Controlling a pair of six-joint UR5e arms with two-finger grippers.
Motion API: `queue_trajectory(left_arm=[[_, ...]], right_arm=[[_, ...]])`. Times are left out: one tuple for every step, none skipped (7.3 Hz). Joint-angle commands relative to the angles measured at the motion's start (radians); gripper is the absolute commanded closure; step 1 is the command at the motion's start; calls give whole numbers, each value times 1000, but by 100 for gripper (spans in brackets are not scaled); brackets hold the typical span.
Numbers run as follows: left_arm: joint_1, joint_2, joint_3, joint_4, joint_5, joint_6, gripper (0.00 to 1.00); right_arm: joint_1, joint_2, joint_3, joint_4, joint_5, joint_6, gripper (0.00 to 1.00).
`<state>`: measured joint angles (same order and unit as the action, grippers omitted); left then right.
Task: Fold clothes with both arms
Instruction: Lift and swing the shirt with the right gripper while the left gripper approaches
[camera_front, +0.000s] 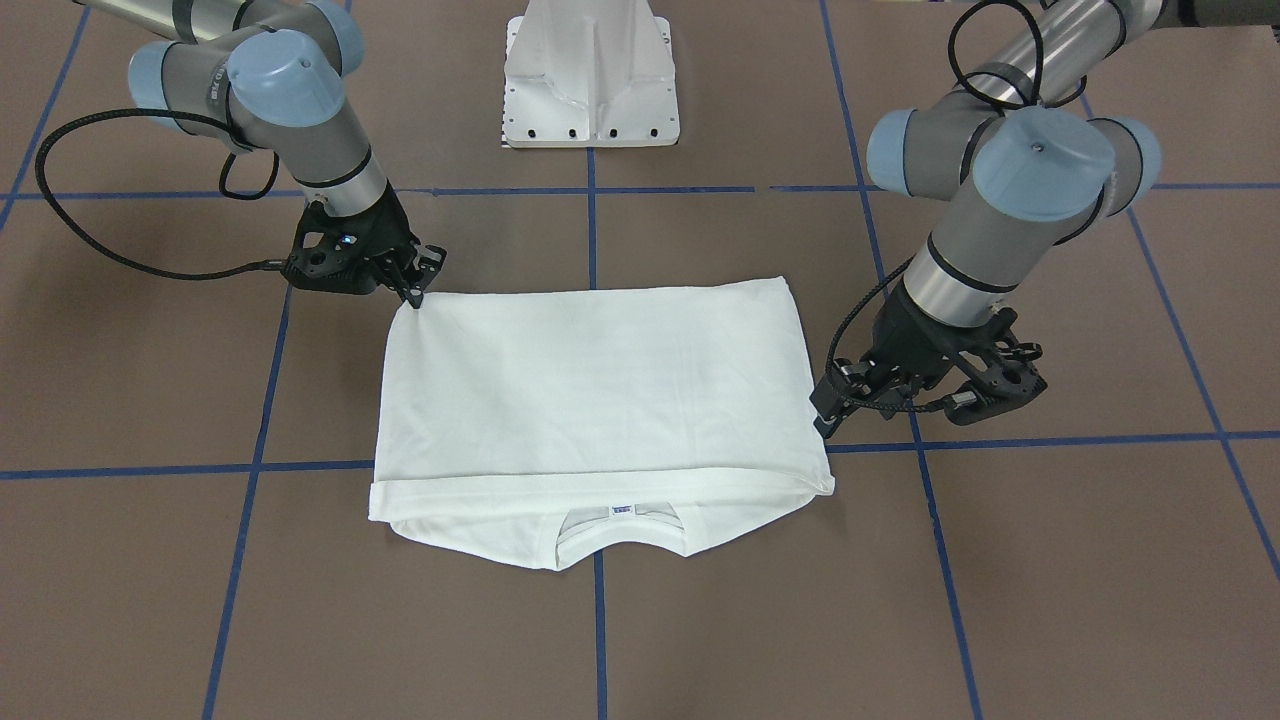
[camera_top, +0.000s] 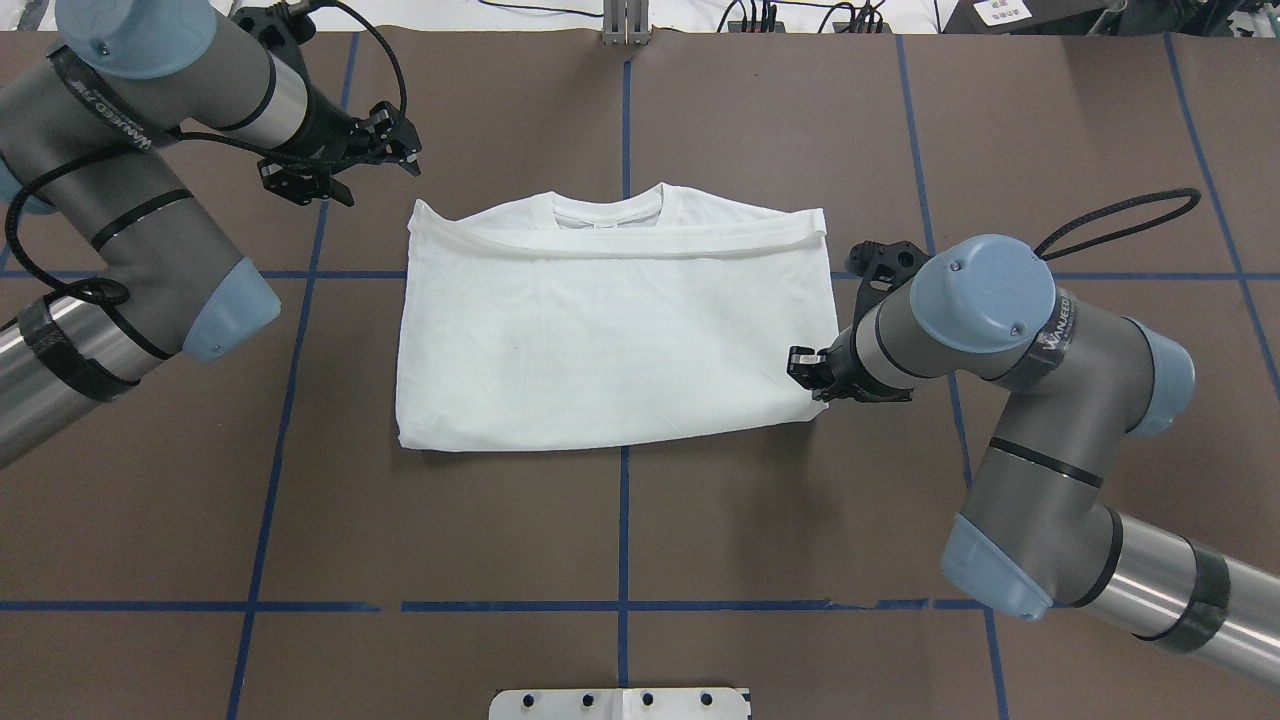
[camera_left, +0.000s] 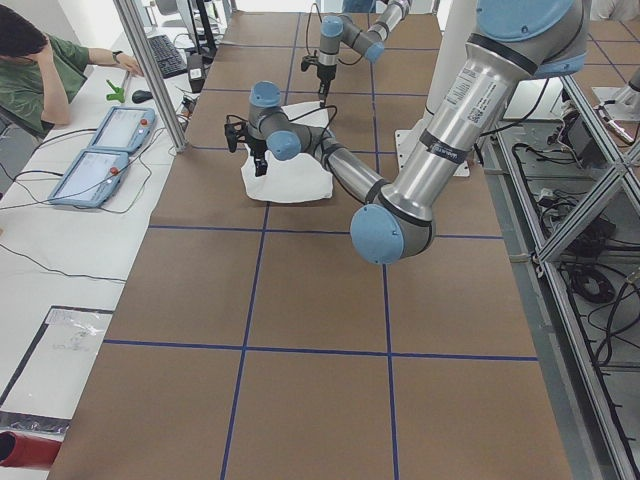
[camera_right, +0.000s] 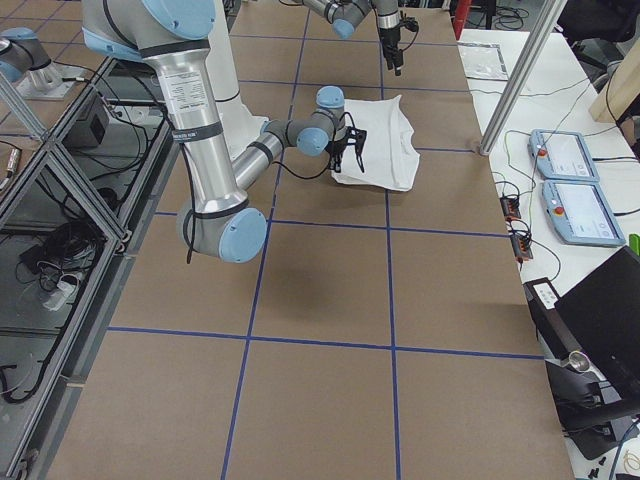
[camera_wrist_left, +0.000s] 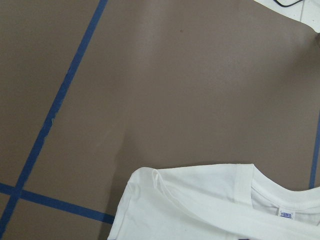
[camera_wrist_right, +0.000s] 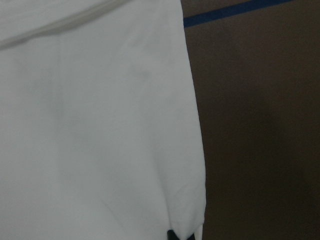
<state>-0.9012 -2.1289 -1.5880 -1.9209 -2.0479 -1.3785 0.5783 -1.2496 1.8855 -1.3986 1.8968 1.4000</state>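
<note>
The white T-shirt lies flat on the brown table, folded once, with its collar and neck label at the side far from me. Printed text shows on the label. My right gripper is down at the shirt's near right corner, with its fingertips together on the cloth. A black tip shows at that corner in the right wrist view. My left gripper hovers just beyond the shirt's far left corner, apart from it. It seems open and empty. The left wrist view shows that corner and the collar.
Blue tape lines grid the table. The white pedestal base stands at my side of the table. An operator, two tablets and a metal post are along the far edge.
</note>
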Motion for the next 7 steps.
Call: queue_trajectory(left_arm=[[4, -3, -1, 0, 2, -16, 16], [5, -3, -1, -1, 17, -16, 16], [13, -3, -3, -1, 18, -17, 16], [15, -2, -3, -3, 18, -16, 16], [21, -2, -1, -6, 18, -16, 16], [28, -2, -3, -7, 20, -16, 15], [34, 0, -1, -12, 18, -14, 14]], right_arm=[[5, -101, 53, -19, -13, -12, 100], [-8, -190, 143, -19, -13, -21, 100], [-68, -300, 261, -19, -12, -21, 100], [-163, -370, 349, -20, 10, -15, 100], [-266, -413, 397, -19, 46, -7, 100], [-388, -412, 411, -19, 57, -6, 100], [-511, -412, 418, -19, 56, 4, 100]])
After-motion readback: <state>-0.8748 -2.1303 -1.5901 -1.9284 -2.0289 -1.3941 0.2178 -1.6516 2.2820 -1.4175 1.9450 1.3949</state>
